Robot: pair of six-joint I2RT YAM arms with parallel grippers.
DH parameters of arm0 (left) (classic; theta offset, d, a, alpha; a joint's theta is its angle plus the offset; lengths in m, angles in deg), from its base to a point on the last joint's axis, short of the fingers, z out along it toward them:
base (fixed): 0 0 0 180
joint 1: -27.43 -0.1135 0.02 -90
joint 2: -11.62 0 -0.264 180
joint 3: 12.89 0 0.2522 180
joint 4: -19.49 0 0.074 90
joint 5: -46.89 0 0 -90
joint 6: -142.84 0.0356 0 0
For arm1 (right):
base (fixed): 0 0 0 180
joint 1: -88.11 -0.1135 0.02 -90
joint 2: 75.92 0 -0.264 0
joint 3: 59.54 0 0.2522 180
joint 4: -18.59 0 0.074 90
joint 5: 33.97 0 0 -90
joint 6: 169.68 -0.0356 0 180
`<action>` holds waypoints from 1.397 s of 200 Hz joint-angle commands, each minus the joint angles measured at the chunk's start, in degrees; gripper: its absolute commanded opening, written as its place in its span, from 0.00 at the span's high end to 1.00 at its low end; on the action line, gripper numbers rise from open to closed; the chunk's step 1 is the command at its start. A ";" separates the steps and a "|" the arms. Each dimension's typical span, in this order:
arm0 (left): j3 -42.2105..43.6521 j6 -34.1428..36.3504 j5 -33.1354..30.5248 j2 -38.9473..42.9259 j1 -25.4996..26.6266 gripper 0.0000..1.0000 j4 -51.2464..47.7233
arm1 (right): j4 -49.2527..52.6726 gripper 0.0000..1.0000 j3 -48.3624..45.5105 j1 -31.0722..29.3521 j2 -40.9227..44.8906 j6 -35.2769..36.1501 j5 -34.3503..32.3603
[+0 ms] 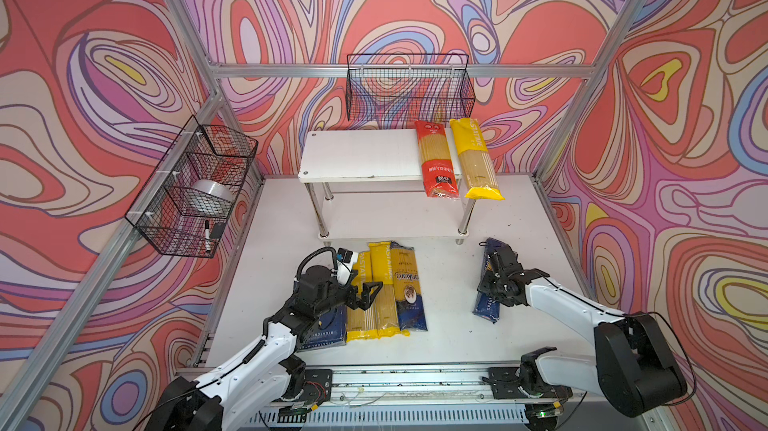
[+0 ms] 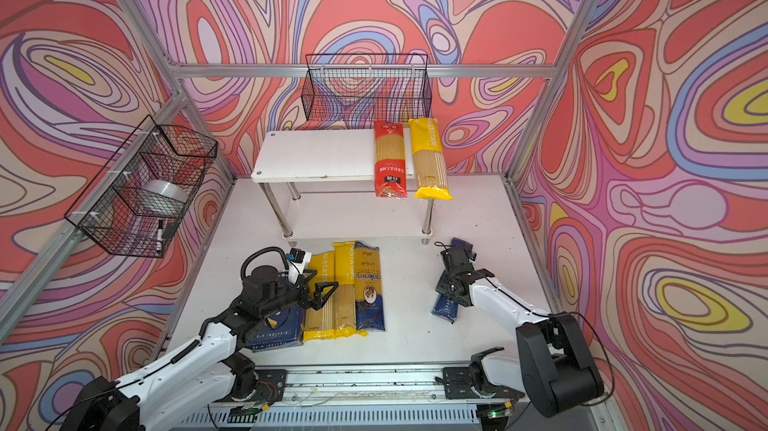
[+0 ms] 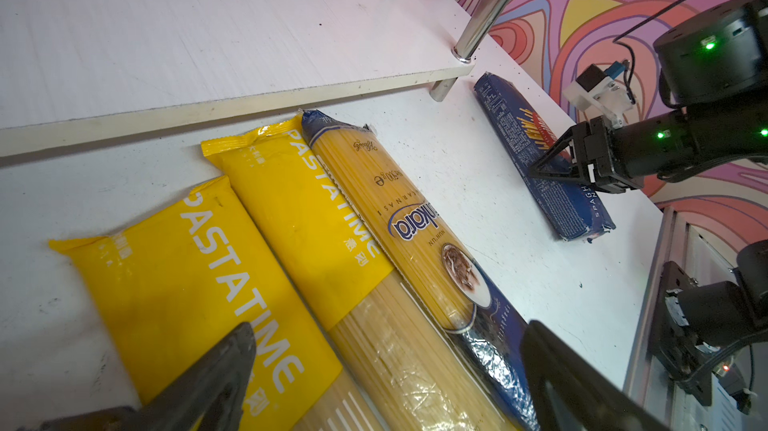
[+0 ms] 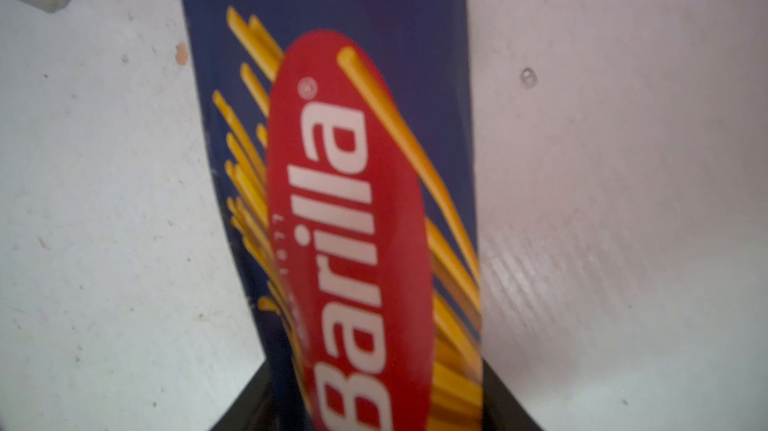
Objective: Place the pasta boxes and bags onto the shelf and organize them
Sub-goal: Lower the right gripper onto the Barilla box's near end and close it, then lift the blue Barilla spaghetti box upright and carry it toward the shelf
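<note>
The white shelf [image 1: 361, 154] stands at the back, with a red bag [image 1: 436, 159] and a yellow bag [image 1: 476, 159] lying on its top board, their ends overhanging the front. On the table in front lie two yellow bags [image 1: 358, 321] [image 1: 380, 260] and a dark blue bag [image 1: 409, 287], side by side. A wide blue pasta box [image 1: 328, 329] sits partly under my left arm. My left gripper [image 3: 386, 375] hovers open above these bags. My right gripper [image 4: 374, 400] is closing on the long blue Barilla box [image 4: 332, 159], a finger at each side.
A black wire basket [image 1: 195, 188] on the left wall holds a tape roll and a marker. Another wire basket [image 1: 409, 88] hangs behind the shelf. The shelf's lower board [image 3: 208, 55] lies close beyond the bags. Aluminium frame rails border the table.
</note>
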 commanded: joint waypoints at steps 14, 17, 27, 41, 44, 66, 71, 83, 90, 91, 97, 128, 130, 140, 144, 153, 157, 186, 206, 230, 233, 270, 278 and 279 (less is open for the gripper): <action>-0.48 0.54 -0.49 0.77 0.17 0.00 -1.19 | 2.63 0.54 -1.05 -0.28 4.04 -0.63 2.40; -0.48 0.54 -0.55 0.82 0.20 0.00 -1.23 | 2.76 0.55 -1.01 -0.31 4.32 -0.68 2.39; -0.51 0.54 -0.55 0.90 0.18 0.00 -1.33 | 3.18 0.56 -0.87 -0.31 5.19 -0.69 2.39; -0.44 0.65 -0.71 1.10 0.08 0.00 -1.51 | 3.88 0.57 -0.45 -0.35 6.12 -0.54 2.24; -0.46 0.63 -0.72 1.12 0.21 0.00 -1.51 | 4.14 0.57 -0.32 -0.32 6.34 -0.52 2.14; -0.59 0.71 -1.15 1.38 0.15 0.00 -2.10 | 6.10 0.61 0.84 -0.27 7.92 0.12 1.37; -0.60 0.67 -1.21 1.47 0.14 0.00 -2.29 | 6.56 0.62 1.07 -0.31 8.35 0.28 1.18; -0.68 0.71 -1.51 1.78 0.19 0.00 -2.64 | 7.65 0.63 1.70 -0.31 9.55 0.62 1.10; -0.60 0.79 -1.77 2.06 0.20 0.00 -2.74 | 8.23 0.64 2.16 -0.31 10.43 0.70 1.00; -0.60 0.80 -1.82 2.08 0.22 0.00 -2.78 | 8.23 0.64 2.16 -0.31 10.43 0.70 1.00; -0.52 0.80 -2.07 2.24 0.14 0.00 -2.89 | 8.71 0.65 2.60 -0.31 11.35 0.87 1.01; -0.50 1.06 -2.85 2.76 0.14 0.00 -3.35 | 10.73 0.68 5.88 -0.31 15.42 1.41 0.94; -0.49 1.06 -2.86 2.78 0.13 0.00 -3.36 | 10.97 0.68 6.19 -0.31 15.61 1.55 0.80; -0.59 1.06 -2.71 2.86 0.15 0.00 -3.52 | 12.70 0.70 8.00 -0.27 16.30 2.05 -0.32; -0.58 1.09 -2.70 2.88 0.15 0.00 -3.60 | 13.43 0.71 8.83 -0.31 16.50 2.27 -0.85; -0.59 0.98 -2.60 2.96 0.17 0.00 -3.54 | 15.11 0.71 10.63 -0.31 16.70 2.96 -1.71; -0.60 0.89 -2.59 2.97 0.19 0.00 -3.53 | 15.77 0.71 11.50 -0.31 16.75 3.30 -2.14; -0.86 0.00 -1.90 3.94 0.19 0.00 -4.50 | 19.69 0.73 16.55 -0.31 17.85 4.80 -3.45; -0.51 -1.84 -2.31 5.35 0.12 0.00 -4.79 | 20.53 0.73 19.00 -0.29 18.89 5.51 -3.19; -1.95 -2.12 -2.21 6.52 0.15 0.00 -9.85 | 23.93 0.73 24.09 -0.22 17.93 7.51 -4.13; -2.16 -2.13 -2.29 6.61 0.09 0.00 -10.45 | 24.63 0.73 24.92 -0.22 17.67 7.87 -4.51; -2.80 -0.89 -4.15 8.82 0.17 0.00 -13.40 | 31.83 0.73 34.16 -0.22 16.26 11.39 -7.30; -3.40 -0.58 -4.07 9.10 0.22 0.00 -14.08 | 32.84 0.73 35.68 -0.22 16.48 11.83 -7.72; -3.45 -0.50 -4.02 9.11 0.23 0.00 -14.12 | 32.94 0.73 35.90 -0.22 16.50 11.85 -7.72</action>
